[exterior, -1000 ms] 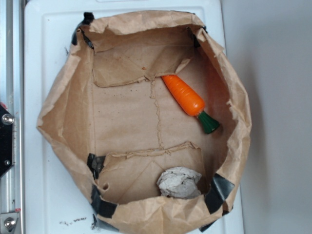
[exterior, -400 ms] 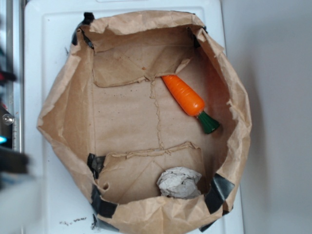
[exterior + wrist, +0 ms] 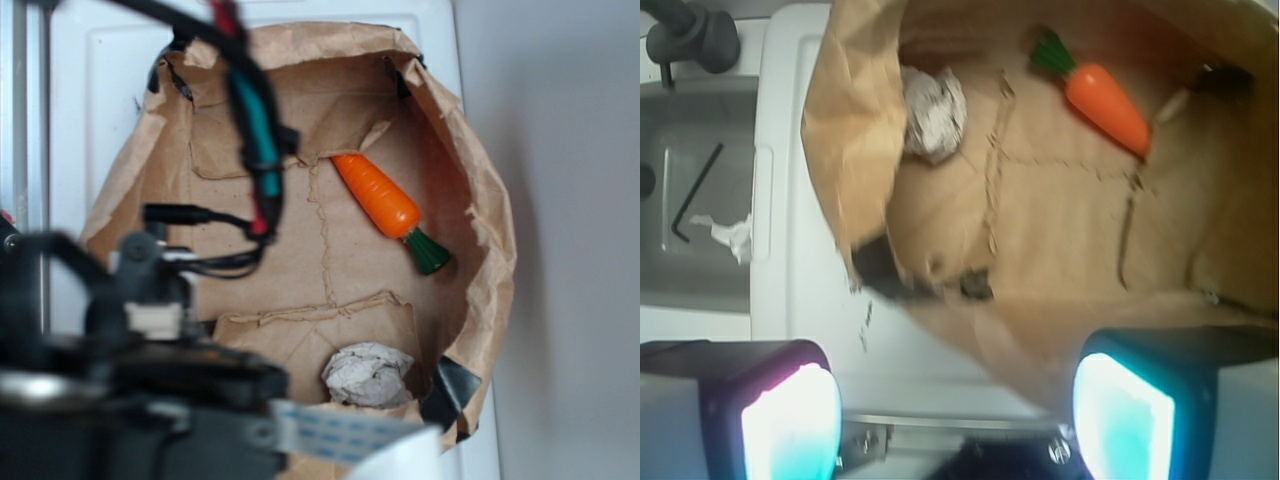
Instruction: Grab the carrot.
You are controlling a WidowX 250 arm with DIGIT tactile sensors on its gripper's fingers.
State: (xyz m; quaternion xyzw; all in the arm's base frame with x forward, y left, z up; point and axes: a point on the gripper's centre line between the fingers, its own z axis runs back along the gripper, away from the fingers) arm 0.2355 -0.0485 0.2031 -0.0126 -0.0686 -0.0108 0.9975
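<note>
The glossy orange plastic carrot [image 3: 377,196] with a green stem is lying diagonally inside the crumpled brown paper bag [image 3: 480,180], near its far right wall. The gripper [image 3: 958,405] is hanging with its jaws spread wide and empty over the bag's near rim. Judging by looks, the carrot is being light, stiff and slippery, so clamping across its thick middle seems safest.

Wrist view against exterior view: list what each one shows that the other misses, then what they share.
Only the wrist view shows the gripper itself, its two glowing pads wide apart, plus a grey tray holding a hex key beside the white board.

Only the exterior view shows the robot's arm and cables, blurred, covering the bag's lower left.

Both show the open brown paper bag, with the carrot and the crumpled paper ball lying apart on its floor, untouched.
</note>
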